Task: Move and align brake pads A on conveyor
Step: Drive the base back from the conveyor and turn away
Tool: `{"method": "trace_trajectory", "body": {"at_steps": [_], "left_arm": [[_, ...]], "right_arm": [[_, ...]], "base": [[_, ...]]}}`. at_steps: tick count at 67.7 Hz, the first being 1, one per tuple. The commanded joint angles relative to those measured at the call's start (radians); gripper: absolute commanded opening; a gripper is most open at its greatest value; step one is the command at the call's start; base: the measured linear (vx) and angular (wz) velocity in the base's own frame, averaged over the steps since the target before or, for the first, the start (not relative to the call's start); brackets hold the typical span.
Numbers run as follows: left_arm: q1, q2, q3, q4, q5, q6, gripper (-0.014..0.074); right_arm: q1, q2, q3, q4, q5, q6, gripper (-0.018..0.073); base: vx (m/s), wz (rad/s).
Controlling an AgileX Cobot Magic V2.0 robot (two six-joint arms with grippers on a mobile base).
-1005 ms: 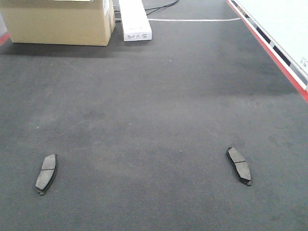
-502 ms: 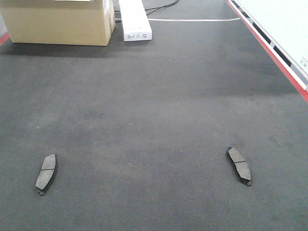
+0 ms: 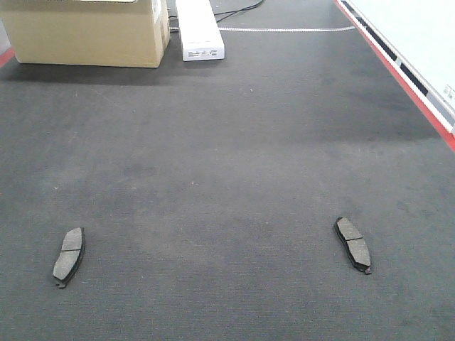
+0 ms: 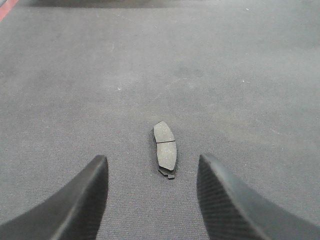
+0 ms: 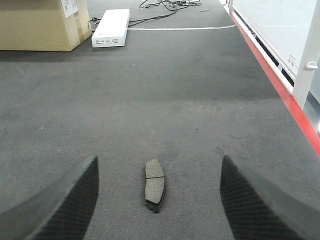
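Two brake pads lie face up on the dark conveyor belt [image 3: 227,142]. The left pad [image 3: 68,256] is near the front left, the right pad [image 3: 353,244] near the front right. Neither gripper shows in the front view. In the left wrist view the left gripper [image 4: 152,165] is open, its jaws wide apart, with the left pad [image 4: 165,149] on the belt just ahead between them. In the right wrist view the right gripper [image 5: 159,167] is open, and the right pad [image 5: 155,190] lies on the belt between its fingers, untouched. Other pads are out of view.
A cardboard box [image 3: 89,32] and a white flat box [image 3: 198,28] stand at the far end of the belt. A red edge stripe [image 3: 405,82] runs along the right side. A white post [image 5: 307,55] stands beyond that edge.
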Motion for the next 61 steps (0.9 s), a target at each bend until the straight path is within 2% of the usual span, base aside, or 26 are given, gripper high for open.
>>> {"method": "trace_trajectory", "body": {"at_steps": [1,26,61], "left_arm": [[-0.004,0.013,-0.021,0.001,-0.075,-0.001,0.0375],[-0.004,0.016,-0.020,0.001,-0.074,-0.001,0.0375],[-0.004,0.016,-0.020,0.001,-0.072,-0.001,0.0375]], "right_arm": [[-0.001,0.012,-0.023,-0.011,-0.066,0.001,0.0487],[-0.001,0.012,-0.023,-0.010,-0.066,0.001,0.0487],[-0.002,0.012,-0.023,-0.010,-0.066,0.001,0.0487]], "base": [[0.00,0.00],[-0.08,0.03],[-0.34,-0.02]]}}
